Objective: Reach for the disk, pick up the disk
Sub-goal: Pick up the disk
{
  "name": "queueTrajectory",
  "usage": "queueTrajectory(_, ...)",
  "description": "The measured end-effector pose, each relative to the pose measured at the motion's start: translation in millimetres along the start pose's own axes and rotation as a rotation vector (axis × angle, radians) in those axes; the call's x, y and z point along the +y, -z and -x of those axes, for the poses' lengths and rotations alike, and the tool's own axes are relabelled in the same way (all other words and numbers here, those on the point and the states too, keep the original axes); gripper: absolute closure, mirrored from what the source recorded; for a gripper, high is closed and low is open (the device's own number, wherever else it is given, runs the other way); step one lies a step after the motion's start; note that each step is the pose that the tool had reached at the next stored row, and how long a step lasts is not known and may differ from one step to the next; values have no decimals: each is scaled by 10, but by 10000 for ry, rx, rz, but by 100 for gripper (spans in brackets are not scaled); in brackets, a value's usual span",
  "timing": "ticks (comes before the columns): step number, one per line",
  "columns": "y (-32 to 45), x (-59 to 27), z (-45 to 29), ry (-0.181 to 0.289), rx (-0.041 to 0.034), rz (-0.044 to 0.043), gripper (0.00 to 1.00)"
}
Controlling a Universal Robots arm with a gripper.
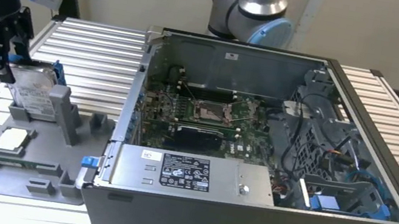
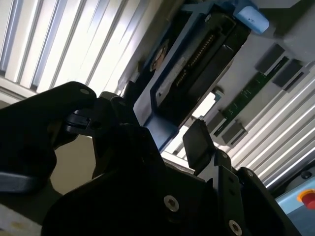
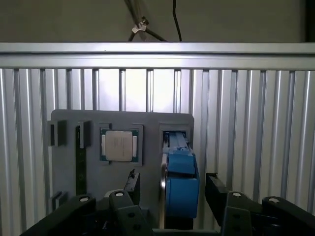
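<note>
Blue-framed and standing on edge, the disk point(image 1: 32, 92) sits in a slot of a grey holder point(image 1: 11, 178) on the slatted metal table point(image 1: 93, 59), at the exterior view's left. The open computer case point(image 1: 246, 219) lies just beside the holder on the exterior view's right. We see the black gripper point(image 1: 9, 75) hanging at the disk's upper end, one finger point(image 1: 7, 73) down by the labelled face that looks toward the exterior view's front.

In the first wrist view, the gripper point(image 3: 172, 184) straddles the disk point(image 3: 181, 187). One finger point(image 3: 132, 183) stands on the chip's side of it and the other point(image 3: 214, 186) on the far side. The jaws are wide. A strip of grey holder shows between the chip-side finger and the blue bracket point(image 3: 182, 164), a narrower one of slatted table on the far side, and we can make out no contact with the disk. The disk rests in its slot, not lifted.

A square silver chip point(image 3: 118, 146) lies flat in its own recess of the holder point(image 3: 147, 120), near the disk's slot.

In the second wrist view, the disk point(image 2: 197, 59) runs diagonally, with a dark face, a row of contacts and a blue edge. One finger point(image 2: 197, 140) is just beside its near end.

Behind the case, a second arm's blue-capped joint point(image 1: 251, 11) stands at the table's rear.
</note>
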State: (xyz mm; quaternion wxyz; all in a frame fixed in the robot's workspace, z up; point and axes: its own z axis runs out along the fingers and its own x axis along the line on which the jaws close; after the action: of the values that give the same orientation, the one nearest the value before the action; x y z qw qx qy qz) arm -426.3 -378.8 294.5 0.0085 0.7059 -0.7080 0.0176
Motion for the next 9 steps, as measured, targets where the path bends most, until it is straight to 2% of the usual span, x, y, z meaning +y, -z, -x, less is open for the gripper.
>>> queueTrajectory(9,-161,6,13,10,41,-24,0)
